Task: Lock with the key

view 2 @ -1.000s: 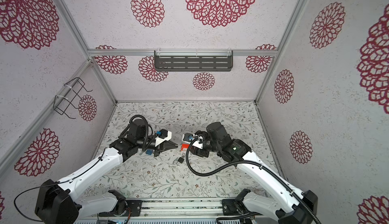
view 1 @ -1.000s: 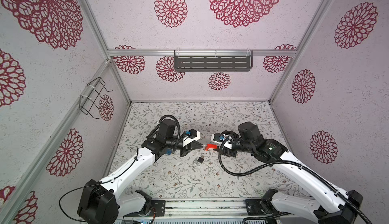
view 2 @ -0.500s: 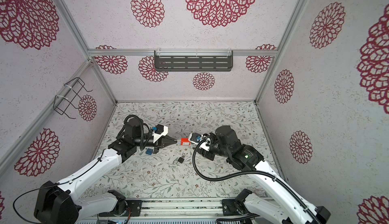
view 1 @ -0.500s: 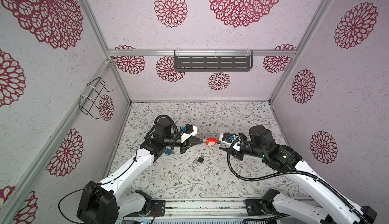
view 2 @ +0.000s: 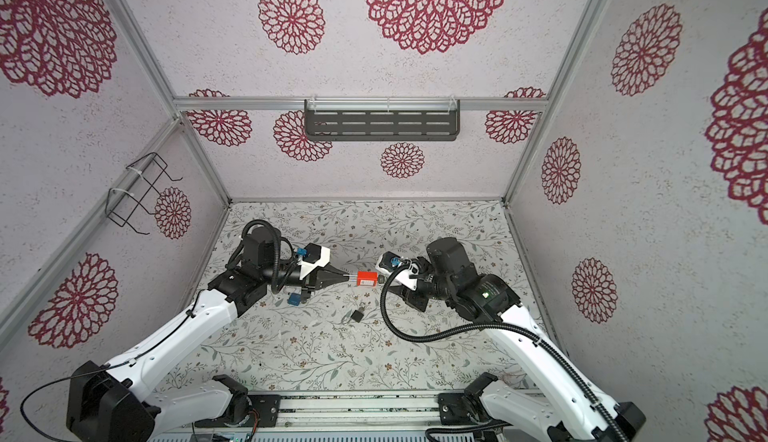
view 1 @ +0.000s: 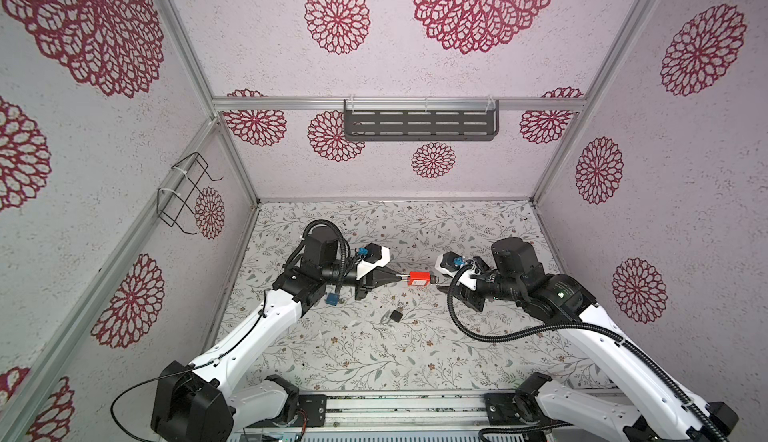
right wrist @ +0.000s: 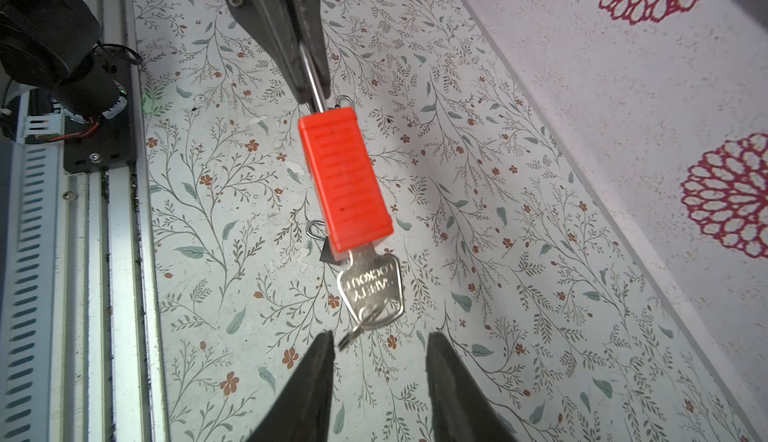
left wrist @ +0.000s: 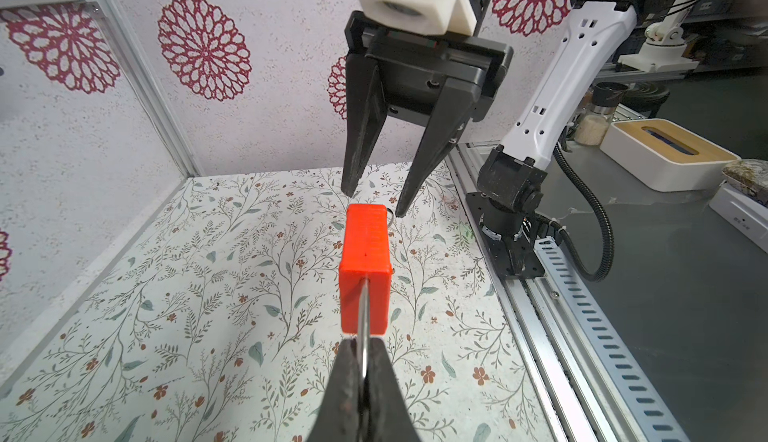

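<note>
A red padlock [view 1: 419, 279] [view 2: 366, 279] hangs in the air over the floral floor, lying level between the two arms. My left gripper [view 1: 397, 278] [left wrist: 363, 344] is shut on its thin metal shackle [left wrist: 364, 315] [right wrist: 313, 86]. A silver key [right wrist: 370, 290] with a small ring sticks out of the lock's other end. My right gripper [right wrist: 378, 336] [left wrist: 374, 203] is open just short of the key, one fingertip [right wrist: 326, 338] beside the ring, nothing between the jaws.
A small black padlock [view 1: 395, 315] [view 2: 356, 315] lies on the floor below the red one. A grey shelf [view 1: 419, 126] is on the back wall and a wire basket [view 1: 187, 194] on the left wall. The metal rail [view 1: 399, 408] runs along the front.
My right gripper has backed off to the right from the lock's key end, its jaws narrowing. The left gripper lifted the lock a little and holds it.
</note>
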Robot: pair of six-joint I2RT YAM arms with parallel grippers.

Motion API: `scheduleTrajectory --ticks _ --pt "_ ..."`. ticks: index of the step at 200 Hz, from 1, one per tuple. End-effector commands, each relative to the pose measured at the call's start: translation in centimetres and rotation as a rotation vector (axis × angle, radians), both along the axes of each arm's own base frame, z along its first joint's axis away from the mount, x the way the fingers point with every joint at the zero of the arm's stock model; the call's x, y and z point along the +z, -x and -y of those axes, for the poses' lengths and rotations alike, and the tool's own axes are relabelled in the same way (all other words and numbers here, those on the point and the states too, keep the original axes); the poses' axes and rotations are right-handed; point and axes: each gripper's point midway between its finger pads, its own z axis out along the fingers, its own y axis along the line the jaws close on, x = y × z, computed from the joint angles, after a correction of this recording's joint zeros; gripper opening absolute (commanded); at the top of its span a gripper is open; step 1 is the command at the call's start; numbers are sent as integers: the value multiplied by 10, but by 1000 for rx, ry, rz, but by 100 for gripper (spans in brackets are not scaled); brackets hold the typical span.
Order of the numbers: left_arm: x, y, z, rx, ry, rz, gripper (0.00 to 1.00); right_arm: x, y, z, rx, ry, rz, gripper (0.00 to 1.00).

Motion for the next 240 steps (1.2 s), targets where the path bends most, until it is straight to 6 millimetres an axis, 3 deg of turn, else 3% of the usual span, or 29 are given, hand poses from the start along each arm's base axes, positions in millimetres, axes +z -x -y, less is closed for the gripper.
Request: scheduleTrajectory --ticks 1,155,240 --pt "9 4 -1 -34 12 32 0 12 6 -4 41 -24 -23 38" --pt "7 6 1 -62 3 39 0 -4 3 -26 128 -15 -139 27" --pt "6 3 4 -64 26 -4 0 10 -3 -20 100 -55 11 19"
